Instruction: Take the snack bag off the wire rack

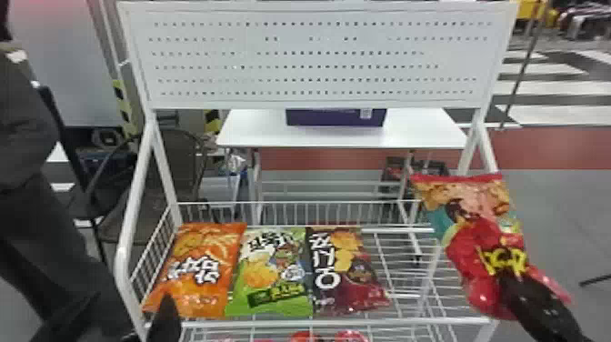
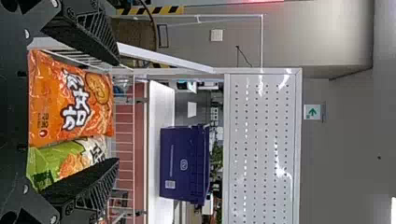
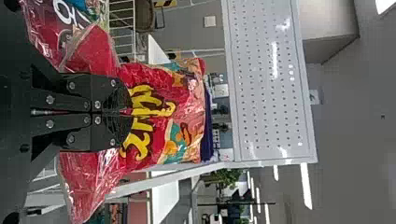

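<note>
OK so, the wire rack (image 1: 318, 323) is planted mid-frame, three bags (image 1: 268, 273) laid on it. The red snack bag (image 1: 473, 241) is pinched by the right hand (image 1: 511, 279), lower right; the left hand (image 1: 166, 318) is spread, lower left.

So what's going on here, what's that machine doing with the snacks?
The robot's right gripper is pinching a red snack bag and holding it up at the right end of the wire rack. The left gripper is open and empty, near the orange bag. That one lies on the rack beside a green bag and a dark red bag.
</note>
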Action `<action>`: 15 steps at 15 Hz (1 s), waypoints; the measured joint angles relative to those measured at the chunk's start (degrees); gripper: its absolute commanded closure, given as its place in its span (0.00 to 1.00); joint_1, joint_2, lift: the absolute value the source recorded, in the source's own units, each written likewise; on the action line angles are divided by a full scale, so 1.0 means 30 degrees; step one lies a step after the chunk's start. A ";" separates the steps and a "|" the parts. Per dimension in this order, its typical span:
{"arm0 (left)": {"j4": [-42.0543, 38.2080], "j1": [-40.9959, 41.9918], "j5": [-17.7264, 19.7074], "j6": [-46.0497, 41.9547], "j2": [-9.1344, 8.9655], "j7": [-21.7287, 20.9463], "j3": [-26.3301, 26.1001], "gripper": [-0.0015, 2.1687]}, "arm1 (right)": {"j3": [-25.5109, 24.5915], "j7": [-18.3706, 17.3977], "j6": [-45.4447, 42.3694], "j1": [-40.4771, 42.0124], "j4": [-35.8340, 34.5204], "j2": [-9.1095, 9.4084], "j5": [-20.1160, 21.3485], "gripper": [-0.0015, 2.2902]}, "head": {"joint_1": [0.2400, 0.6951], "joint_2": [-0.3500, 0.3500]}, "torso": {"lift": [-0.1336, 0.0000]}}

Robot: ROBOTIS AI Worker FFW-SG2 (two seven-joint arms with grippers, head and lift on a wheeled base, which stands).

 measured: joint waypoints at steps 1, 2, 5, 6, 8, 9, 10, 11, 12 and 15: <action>-0.0052 0.0141 0.0074 -0.0153 0.0000 -0.0010 0.0094 0.08 | -0.0331 -0.0087 -0.0735 0.0829 -0.0389 -0.0155 0.0029 0.94 | 0.57 0.50 | 1.00; -0.0091 0.0256 0.0108 -0.0321 0.0000 -0.0046 0.0150 0.08 | -0.0602 -0.0160 -0.1182 0.1416 -0.0622 -0.0236 0.0033 0.94 | 0.57 0.50 | 1.00; -0.0220 0.0617 0.0192 -0.0716 -0.0004 -0.0123 0.0362 0.08 | -0.1522 -0.0214 -0.2214 0.2766 -0.0805 -0.0308 -0.0144 0.94 | 0.57 0.50 | 1.00; -0.0245 0.0691 0.0241 -0.0773 -0.0007 -0.0123 0.0444 0.08 | -0.1895 -0.0208 -0.2370 0.3030 -0.0805 -0.0299 -0.0367 0.94 | 0.57 0.50 | 1.00; -0.0276 0.0837 0.0294 -0.0990 -0.0016 -0.0127 0.0546 0.08 | -0.2417 -0.0207 -0.2436 0.3341 -0.0928 -0.0229 -0.0603 0.94 | 0.57 0.50 | 1.00; -0.0288 0.0903 0.0303 -0.1119 -0.0027 -0.0137 0.0567 0.08 | -0.2539 -0.0207 -0.2442 0.3437 -0.1051 -0.0195 -0.0614 0.94 | 0.57 0.50 | 1.00; -0.0299 0.0943 0.0306 -0.1213 -0.0039 -0.0140 0.0573 0.08 | -0.2571 -0.0207 -0.2437 0.3493 -0.1149 -0.0157 -0.0566 0.94 | 0.57 0.50 | 1.00; -0.0312 0.0996 0.0309 -0.1338 -0.0044 -0.0142 0.0576 0.08 | -0.2570 -0.0207 -0.2411 0.3533 -0.1214 -0.0124 -0.0504 0.94 | 0.57 0.50 | 1.00; -0.0327 0.1060 0.0315 -0.1472 -0.0048 -0.0147 0.0599 0.08 | -0.2566 -0.0207 -0.2398 0.3554 -0.1258 -0.0101 -0.0463 0.94 | 0.57 0.50 | 1.00; -0.0339 0.1175 0.0358 -0.1660 -0.0078 -0.0147 0.0723 0.08 | -0.2536 -0.0207 -0.2343 0.3569 -0.1325 -0.0086 -0.0390 0.94 | 0.57 0.50 | 1.00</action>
